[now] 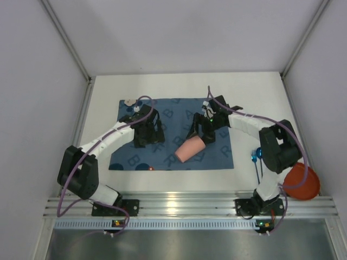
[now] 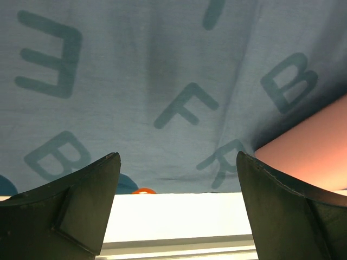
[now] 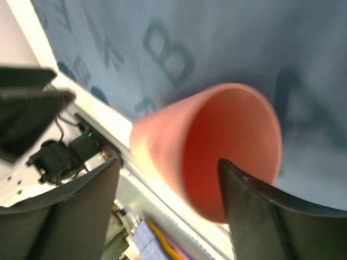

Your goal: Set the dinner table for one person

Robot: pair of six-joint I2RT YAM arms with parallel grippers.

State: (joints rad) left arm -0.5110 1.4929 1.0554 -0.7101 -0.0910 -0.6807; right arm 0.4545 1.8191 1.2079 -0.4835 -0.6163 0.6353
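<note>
Both my arms reach over the blue mat (image 1: 168, 116) on the dinner table (image 1: 255, 100). My right gripper (image 3: 168, 162) is spread wide and holds nothing. The pink cup (image 3: 217, 135) lies on its side on the mat, its mouth facing those fingers, so I think I need to stand it up. My left gripper (image 2: 179, 157) is spread wide too, low over the mat beside the cup. The red plate (image 1: 301, 181) and a small blue thing (image 1: 255, 157) sit off the mat on the right.

Large flat white dinner table (image 1: 179, 86)
</note>
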